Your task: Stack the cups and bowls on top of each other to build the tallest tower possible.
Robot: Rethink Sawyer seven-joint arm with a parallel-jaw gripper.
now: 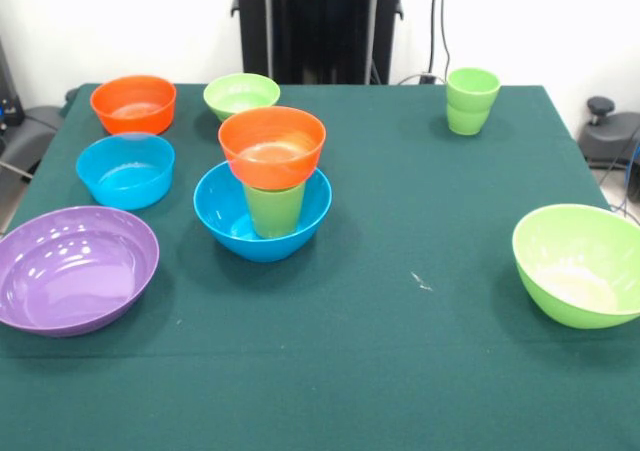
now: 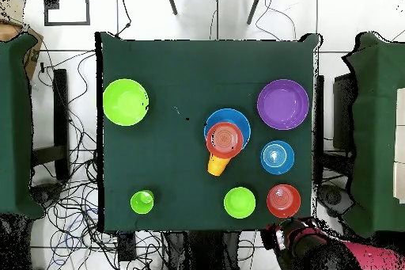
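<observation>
The claw (image 2: pixel 286 239) is seen only in the overhead view, drawn back past the table's edge on the robot's side with the red and black arm; whether it is spread or pressed together cannot be told, and nothing is seen held in it.

Nearest to it on the green table (image 1: pixel 400 371) a small orange bowl (image 1: pixel 133 103) is set, with a small lime bowl (image 1: pixel 241 95) just beside it along the same edge. A light blue bowl (image 1: pixel 125 170) is placed next out from the orange one.

The tower (image 1: pixel 270 181) is found near the table's middle. It is made of a blue bowl (image 1: pixel 230 221) at the base, a green cup (image 1: pixel 274 209) standing in it, and an orange bowl (image 1: pixel 272 147) resting upright on the cup.

Beyond the light blue bowl a large purple bowl (image 1: pixel 75 268) is seen. Two nested green cups (image 1: pixel 472 101) are set well apart at the other corner on the robot's side, and a large lime bowl (image 1: pixel 580 263) is placed far out from them.
</observation>
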